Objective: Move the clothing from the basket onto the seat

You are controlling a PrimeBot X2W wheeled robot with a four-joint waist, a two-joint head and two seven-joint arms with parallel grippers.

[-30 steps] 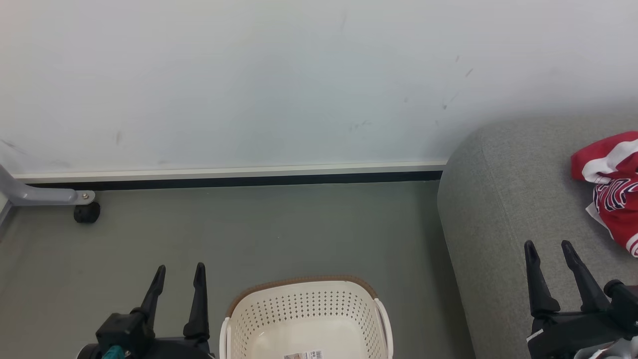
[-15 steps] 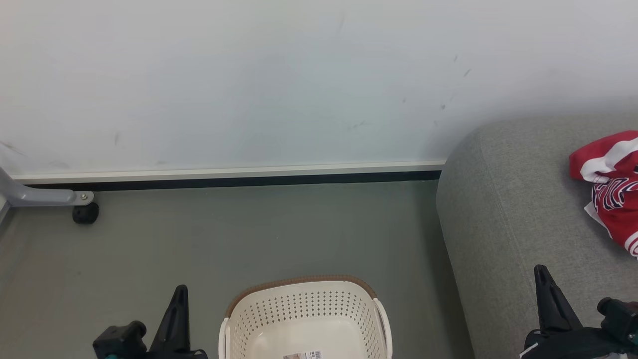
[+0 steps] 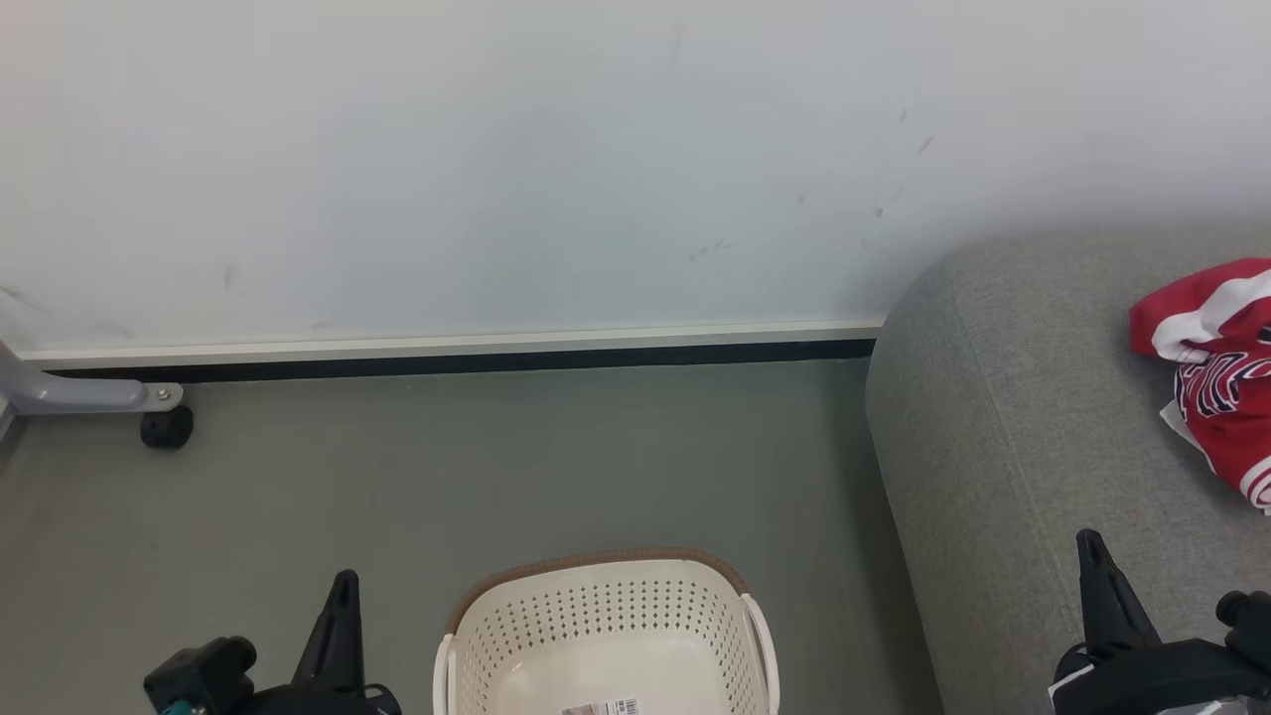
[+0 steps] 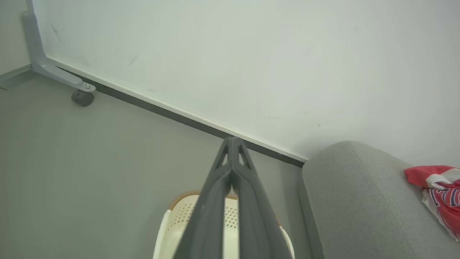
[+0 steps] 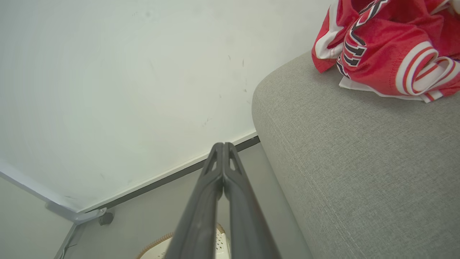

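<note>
Left claw (image 4: 233, 143): we find both dark fingers pressed tip to tip, gripping nothing.
Right claw (image 5: 223, 146): closed likewise, tips touching, nothing held.
Oval cream-white perforated plastic basket (image 3: 596, 561): on the grey floor between the two claws, nearer the left one.
Large grey fabric sofa seat (image 3: 993, 417): close by the right claw, running on beyond it.
Crumpled red jerseys with white stripes (image 3: 1226, 397): lying on the seat, beyond the right claw and to its right, apart from it.
White wall (image 3: 556, 169): farthest, ahead of both claws.

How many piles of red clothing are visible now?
1. The clothing lies on the seat, right of the basket. The basket shows none, though its near part is out of frame.
</note>
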